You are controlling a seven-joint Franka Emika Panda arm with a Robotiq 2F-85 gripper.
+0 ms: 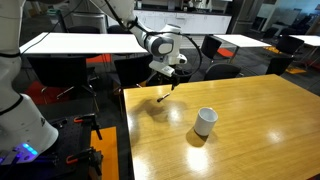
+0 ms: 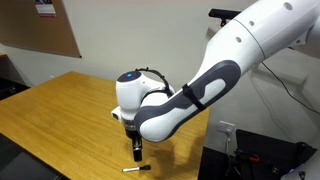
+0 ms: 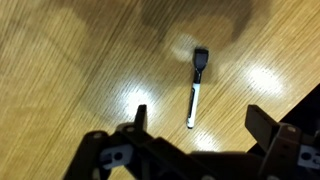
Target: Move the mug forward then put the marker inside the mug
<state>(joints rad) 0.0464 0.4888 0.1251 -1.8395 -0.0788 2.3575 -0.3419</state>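
Observation:
The white mug [image 1: 205, 120] stands upright on the wooden table [image 1: 260, 130], toward its near middle. The arm hides it in the exterior view from the opposite side. The marker [image 3: 197, 88] has a white barrel and a black cap. It lies flat on the table near the edge, and shows in both exterior views [image 1: 164, 99] [image 2: 137, 170]. My gripper [image 3: 200, 120] is open and empty. It hovers well above the marker with a finger on each side, well away from the mug. It also shows in both exterior views [image 1: 167, 84] [image 2: 136, 150].
The table edge [image 1: 126, 110] runs close beside the marker. Beyond it are black chairs [image 1: 215, 50] and white tables [image 1: 85, 42]. A corkboard [image 2: 40, 25] hangs on the wall behind the table.

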